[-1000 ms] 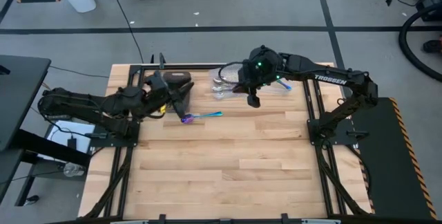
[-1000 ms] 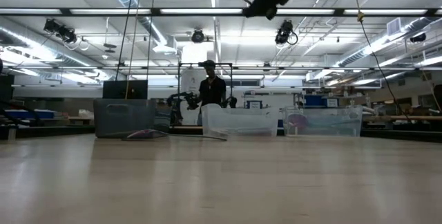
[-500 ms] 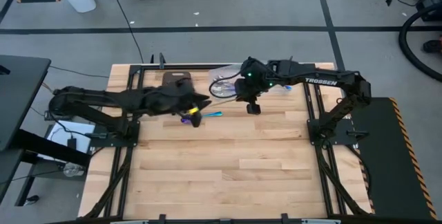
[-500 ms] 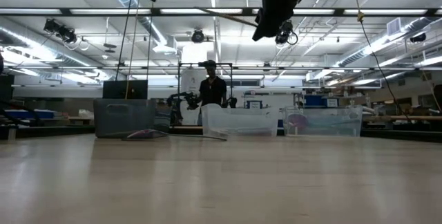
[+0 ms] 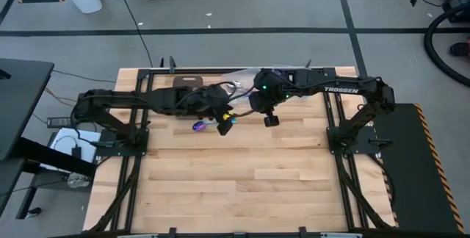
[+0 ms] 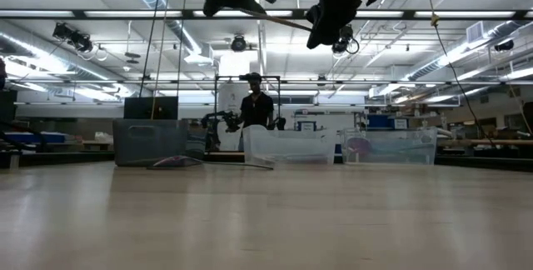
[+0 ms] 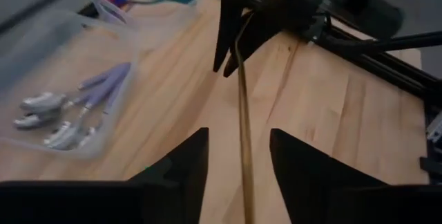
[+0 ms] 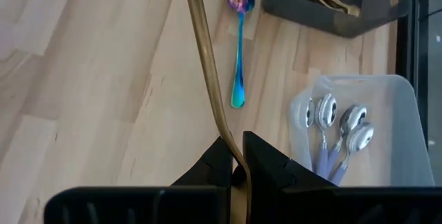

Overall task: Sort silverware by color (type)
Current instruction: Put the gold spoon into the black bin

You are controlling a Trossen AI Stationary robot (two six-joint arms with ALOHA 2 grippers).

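So the left pincer (image 7: 235,156) has just spread open around the gold spoon (image 8: 204,65), and the right pincer (image 8: 235,156) stays clamped on it above the worktop (image 5: 242,172) — handover isn't done yet.

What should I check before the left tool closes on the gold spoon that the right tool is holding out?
1. Right tool has the gold spoon: ok, shut on its handle.
2. Left tool ready: ok, fingers apart.
3. Spoon lined up: ok, it runs through the gap between the left fingers.
4. Clearance between the two tools: cannot tell, they sit very close in the high view.
5. Drop spot: ok, the dark tray already holds gold pieces.
6. Rainbow spoon: ok, flat on the table, apart from both tools.
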